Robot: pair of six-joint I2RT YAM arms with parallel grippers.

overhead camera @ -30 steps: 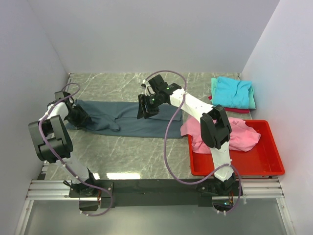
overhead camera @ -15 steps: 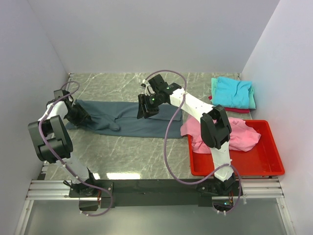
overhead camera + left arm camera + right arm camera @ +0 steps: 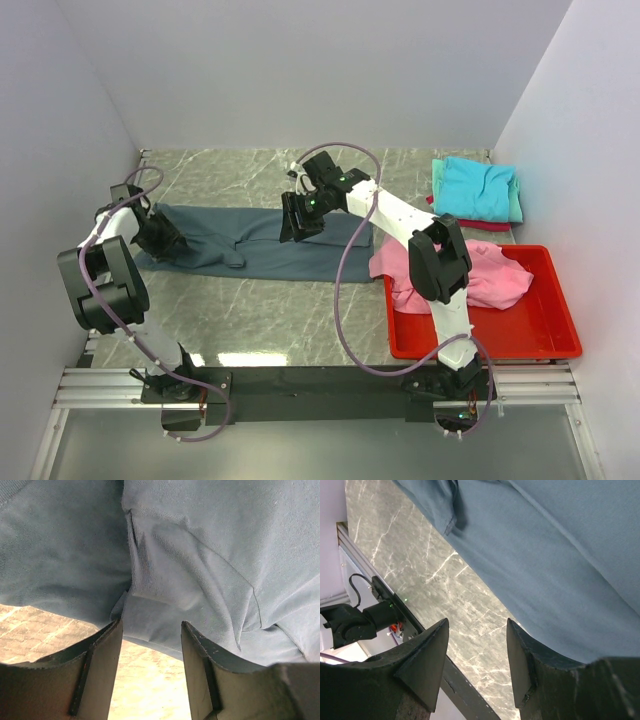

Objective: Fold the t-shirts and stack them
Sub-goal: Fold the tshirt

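1. Here, one slate t-shirt is lying spread across the bench.
2. The left gripper is hovering released at its left end, and the right gripper is hovering released over its middle.
3. One pink t-shirt is spilling over one red bin, beside the slate one.
4. Three folded t-shirts are lying stacked at the far right.

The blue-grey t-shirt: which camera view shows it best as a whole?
Top external view: only there almost the whole blue-grey t-shirt shows, spread on the table. The left wrist view gives just a wrinkled stretch by the left claw; the right wrist view, a smooth stretch and a hem.
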